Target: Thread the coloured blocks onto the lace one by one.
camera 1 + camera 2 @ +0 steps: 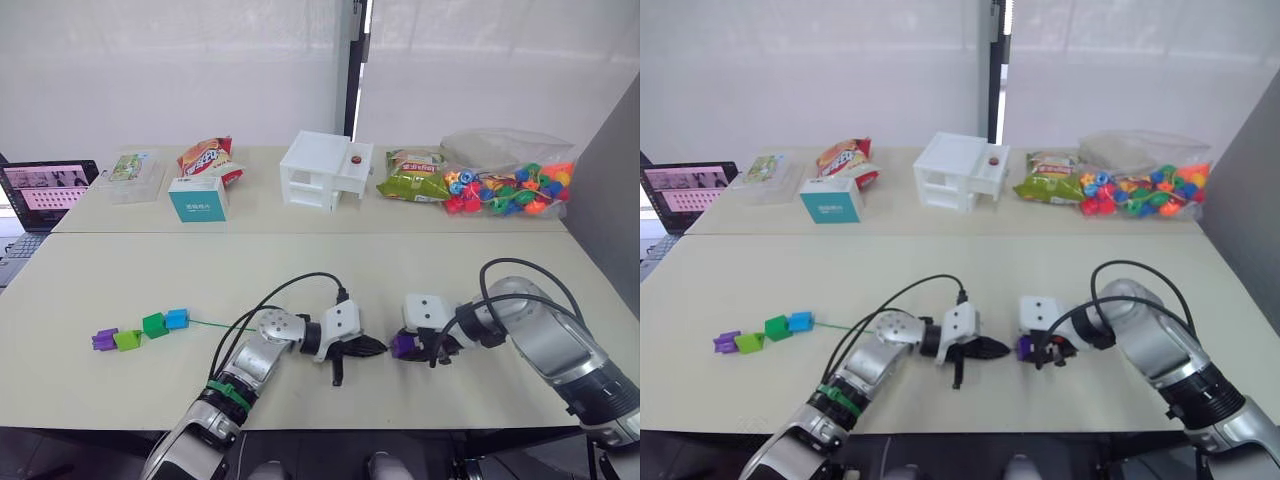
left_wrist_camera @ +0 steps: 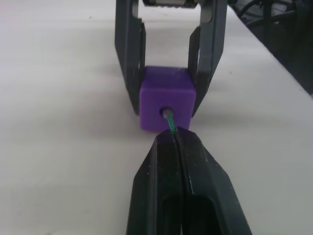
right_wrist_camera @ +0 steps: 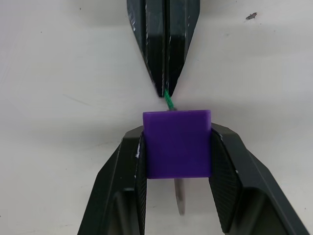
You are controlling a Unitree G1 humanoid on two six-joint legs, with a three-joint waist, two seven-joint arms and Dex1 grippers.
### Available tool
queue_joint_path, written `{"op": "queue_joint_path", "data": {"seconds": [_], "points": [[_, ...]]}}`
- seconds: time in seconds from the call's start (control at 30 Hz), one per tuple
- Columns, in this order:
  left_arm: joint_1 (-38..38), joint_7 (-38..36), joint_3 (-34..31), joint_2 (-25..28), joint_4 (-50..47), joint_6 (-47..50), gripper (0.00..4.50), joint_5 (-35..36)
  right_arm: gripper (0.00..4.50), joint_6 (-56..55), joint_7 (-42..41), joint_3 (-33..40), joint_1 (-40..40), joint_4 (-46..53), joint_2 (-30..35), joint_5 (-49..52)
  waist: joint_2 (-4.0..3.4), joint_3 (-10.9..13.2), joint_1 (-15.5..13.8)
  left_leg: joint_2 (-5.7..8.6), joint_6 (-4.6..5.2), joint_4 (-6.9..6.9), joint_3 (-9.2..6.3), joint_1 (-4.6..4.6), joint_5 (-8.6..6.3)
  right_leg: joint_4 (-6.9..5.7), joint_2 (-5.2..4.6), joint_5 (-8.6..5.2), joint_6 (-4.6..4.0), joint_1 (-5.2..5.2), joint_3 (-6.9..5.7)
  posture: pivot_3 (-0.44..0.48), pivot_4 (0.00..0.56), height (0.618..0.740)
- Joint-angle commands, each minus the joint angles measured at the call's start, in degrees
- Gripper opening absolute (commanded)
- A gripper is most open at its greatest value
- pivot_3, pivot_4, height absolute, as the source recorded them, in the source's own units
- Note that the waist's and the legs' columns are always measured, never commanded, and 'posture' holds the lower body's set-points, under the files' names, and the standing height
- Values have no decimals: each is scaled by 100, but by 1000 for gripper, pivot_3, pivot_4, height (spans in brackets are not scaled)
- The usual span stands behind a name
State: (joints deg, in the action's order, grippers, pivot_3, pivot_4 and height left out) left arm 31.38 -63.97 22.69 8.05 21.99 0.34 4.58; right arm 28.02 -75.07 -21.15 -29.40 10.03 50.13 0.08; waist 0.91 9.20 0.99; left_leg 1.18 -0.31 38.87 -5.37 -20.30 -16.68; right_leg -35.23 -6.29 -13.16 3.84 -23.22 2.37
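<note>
Now your left end effector [image 2: 177,142] pinches the lace [image 2: 169,122] close behind its tip so it stays stiff entering the hole of the purple cube [image 2: 167,98], which your right end effector [image 3: 177,147] clamps just above the table [image 1: 120,280], four threaded blocks [image 1: 140,328] trailing left.

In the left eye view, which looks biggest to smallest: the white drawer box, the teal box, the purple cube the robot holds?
1. White drawer box
2. Teal box
3. Purple cube, smallest by far, though nearest the camera.
</note>
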Motion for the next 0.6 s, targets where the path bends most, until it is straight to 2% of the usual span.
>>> {"op": "queue_joint_path", "data": {"seconds": [0.03,0.23,0.37,0.43,0.6], "points": [[124,-29,75,-146,9,-135,0,12,1168,6,81,-27,-32,66,-52,-51,0,0,0,0,0,0,0,0,0,0,0,0,0,0,0,0,150,740],[193,51,80,-240,100,-85,0,-43,1168,111,72,-27,31,184,-30,-11,0,0,-16,0,0,2,0,0,0,1,0,0,0,2,0,0,150,740],[301,11,-129,-123,73,206,1173,108,1168,208,-81,-13,33,241,-18,147,1,0,-17,0,0,2,0,-1,0,0,0,0,0,2,0,0,150,740],[334,-148,-195,52,-71,357,1798,193,2194,111,-54,51,39,258,-32,185,1,0,-9,0,0,2,0,-1,0,0,0,0,0,1,0,0,150,740],[378,-394,-243,365,-356,489,3465,281,3851,337,-122,509,20,474,202,546,-1,1,-15,1,0,0,-1,-4,0,-9,-1,0,0,-9,1,0,150,740]]}}
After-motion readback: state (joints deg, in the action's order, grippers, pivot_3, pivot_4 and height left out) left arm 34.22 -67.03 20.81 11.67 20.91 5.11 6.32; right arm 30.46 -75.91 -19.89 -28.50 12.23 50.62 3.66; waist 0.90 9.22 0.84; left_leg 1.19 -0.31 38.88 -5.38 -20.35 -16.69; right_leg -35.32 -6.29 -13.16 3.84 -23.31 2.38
